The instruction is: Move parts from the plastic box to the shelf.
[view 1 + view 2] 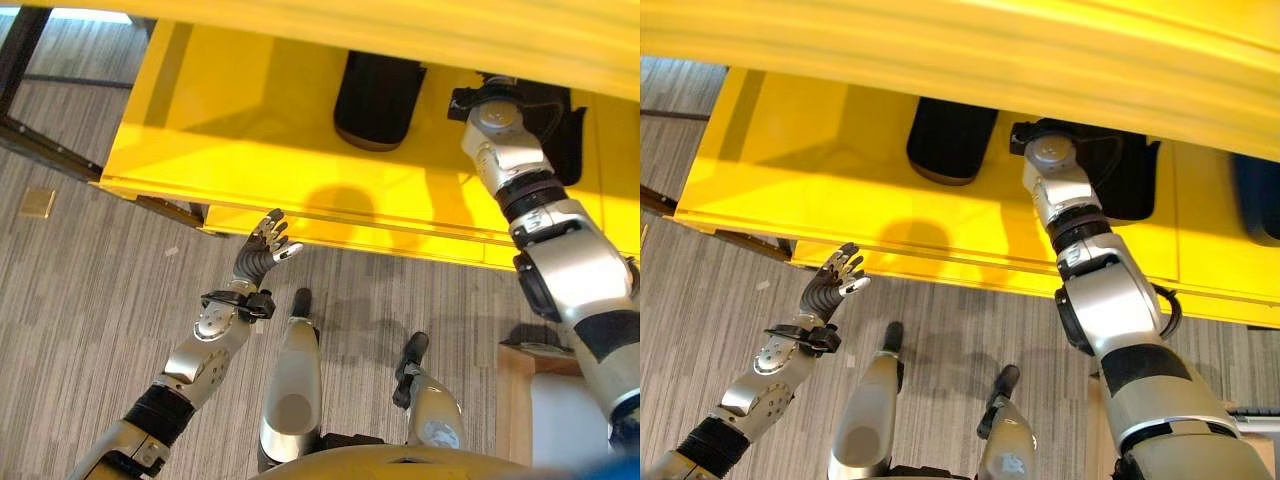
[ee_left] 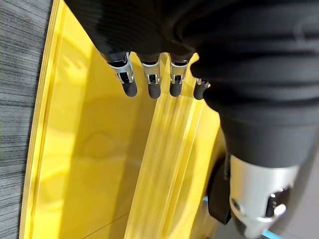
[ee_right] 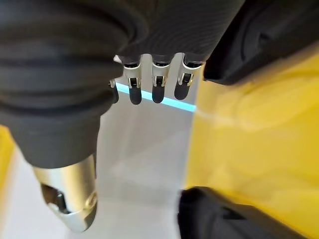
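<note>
Yellow shelf [image 1: 260, 120] holds upright black parts [image 1: 378, 100]; right hand [image 3: 149, 84] and left hand [image 1: 262, 250] both relaxed, empty.

Shelf [image 1: 250, 140] edge hides right hand [image 3: 149, 74] from above.

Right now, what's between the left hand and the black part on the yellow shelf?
Nothing but bare shelf: in the left eye view, left hand and black part are apart.

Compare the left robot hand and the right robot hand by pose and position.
The left robot hand hangs above the grey carpet floor, just short of the yellow shelf's front edge; the right robot hand reaches in over the shelf between two black rounded parts. Both hands have straight, empty fingers.
</note>
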Motion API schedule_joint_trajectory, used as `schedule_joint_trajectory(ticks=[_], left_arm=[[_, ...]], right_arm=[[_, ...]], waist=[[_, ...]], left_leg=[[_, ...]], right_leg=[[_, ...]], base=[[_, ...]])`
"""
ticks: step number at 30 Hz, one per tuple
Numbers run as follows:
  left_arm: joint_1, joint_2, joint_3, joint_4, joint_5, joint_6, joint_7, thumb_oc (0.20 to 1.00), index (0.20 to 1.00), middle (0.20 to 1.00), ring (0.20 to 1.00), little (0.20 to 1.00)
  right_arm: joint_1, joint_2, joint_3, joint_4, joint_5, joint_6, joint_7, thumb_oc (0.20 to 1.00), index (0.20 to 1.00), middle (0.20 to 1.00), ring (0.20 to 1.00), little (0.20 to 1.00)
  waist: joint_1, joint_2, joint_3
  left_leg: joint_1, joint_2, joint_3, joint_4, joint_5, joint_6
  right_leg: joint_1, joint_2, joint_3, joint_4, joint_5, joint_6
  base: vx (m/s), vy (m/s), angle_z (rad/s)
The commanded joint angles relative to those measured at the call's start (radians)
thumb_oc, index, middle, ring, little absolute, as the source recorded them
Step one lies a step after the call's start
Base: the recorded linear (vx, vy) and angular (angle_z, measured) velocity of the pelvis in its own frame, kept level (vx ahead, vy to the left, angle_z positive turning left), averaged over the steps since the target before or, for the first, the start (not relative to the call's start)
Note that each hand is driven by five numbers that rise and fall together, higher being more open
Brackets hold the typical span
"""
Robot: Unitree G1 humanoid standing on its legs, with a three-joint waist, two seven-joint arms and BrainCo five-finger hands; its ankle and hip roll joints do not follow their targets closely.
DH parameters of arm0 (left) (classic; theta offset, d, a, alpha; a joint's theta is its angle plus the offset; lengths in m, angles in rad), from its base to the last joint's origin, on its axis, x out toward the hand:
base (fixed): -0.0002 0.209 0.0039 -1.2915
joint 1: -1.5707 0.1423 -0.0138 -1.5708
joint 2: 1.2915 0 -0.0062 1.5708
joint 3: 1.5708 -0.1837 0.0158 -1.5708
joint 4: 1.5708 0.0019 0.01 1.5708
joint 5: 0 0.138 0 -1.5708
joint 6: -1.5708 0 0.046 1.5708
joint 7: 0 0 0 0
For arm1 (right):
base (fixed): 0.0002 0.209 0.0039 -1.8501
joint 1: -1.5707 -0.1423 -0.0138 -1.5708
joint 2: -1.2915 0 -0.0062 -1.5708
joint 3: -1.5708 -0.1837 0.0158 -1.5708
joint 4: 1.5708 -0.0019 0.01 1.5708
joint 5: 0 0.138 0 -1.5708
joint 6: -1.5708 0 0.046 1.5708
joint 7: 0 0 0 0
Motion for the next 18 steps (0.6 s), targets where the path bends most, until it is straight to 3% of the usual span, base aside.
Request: schedule_joint_trajectory(ticks=[1, 2, 3, 5, 11, 18], left_arm=[[-0.012, -0.039, 0.046, -0.065, 0.021, -0.057, -0.033, 1.000, 1.000, 1.000, 1.000, 1.000], [-0.012, -0.039, 0.046, -0.065, 0.021, -0.057, -0.033, 1.000, 1.000, 1.000, 1.000, 1.000], [-0.012, -0.067, 0.067, -0.057, 0.050, -0.060, -0.020, 1.000, 1.000, 1.000, 1.000, 1.000], [-0.013, -0.080, 0.078, -0.054, 0.055, -0.059, -0.010, 1.000, 1.000, 1.000, 1.000, 1.000], [-0.040, -0.153, 0.184, -0.051, 0.144, -0.078, 0.055, 1.000, 1.000, 1.000, 1.000, 1.000], [-0.114, -0.212, 0.291, -0.035, 0.228, -0.157, 0.169, 1.000, 1.000, 1.000, 1.000, 1.000]], right_arm=[[0.148, -0.017, -0.031, -0.227, -0.060, -0.087, -0.004, 1.000, 1.000, 1.000, 1.000, 1.000], [0.148, -0.017, -0.031, -0.227, -0.060, -0.087, -0.004, 1.000, 1.000, 1.000, 1.000, 1.000], [0.300, 0.002, -0.065, -0.428, -0.052, -0.122, 0.025, 1.000, 1.000, 1.000, 1.000, 1.000], [0.362, 0.011, -0.071, -0.507, -0.052, -0.128, 0.034, 1.000, 1.000, 1.000, 1.000, 1.000], [0.742, 0.058, -0.069, -0.876, -0.008, -0.192, 0.181, 1.000, 1.000, 1.000, 1.000, 1.000], [0.987, 0.039, -0.049, -1.060, 0.037, -0.241, 0.302, 1.000, 1.000, 1.000, 1.000, 1.000]], waist=[[-0.025, 0.012, -0.087], [-0.025, 0.012, -0.087], [-0.050, 0.018, -0.081], [-0.058, 0.020, -0.081], [-0.115, 0.033, -0.049], [-0.166, 0.032, -0.015]], left_leg=[[0.054, 0.046, 0.018, -0.158, 0.078, 0.013], [0.054, 0.046, 0.018, -0.158, 0.078, 0.013], [0.051, 0.048, 0.026, -0.127, 0.062, 0.014], [0.044, 0.050, 0.028, -0.111, 0.056, 0.014], [0.024, 0.059, 0.047, -0.059, 0.034, 0.011], [-0.003, 0.072, 0.069, -0.013, 0.022, 0.000]], right_leg=[[-0.008, 0.007, -0.011, 0.064, -0.071, 0.004], [-0.008, 0.007, -0.011, 0.064, -0.071, 0.004], [-0.016, 0.000, 0.002, 0.087, -0.085, 0.000], [-0.025, -0.003, 0.008, 0.103, -0.091, -0.002], [-0.072, -0.006, 0.035, 0.170, -0.115, -0.005], [-0.129, -0.010, 0.062, 0.225, -0.124, -0.007]], base=[[0.00, -0.015, -0.16], [-0.03, -0.002, -0.12], [-0.02, 0.006, -0.15], [-0.02, 0.004, -0.14], [-0.03, 0.013, -0.13], [-0.02, 0.026, -0.13]])
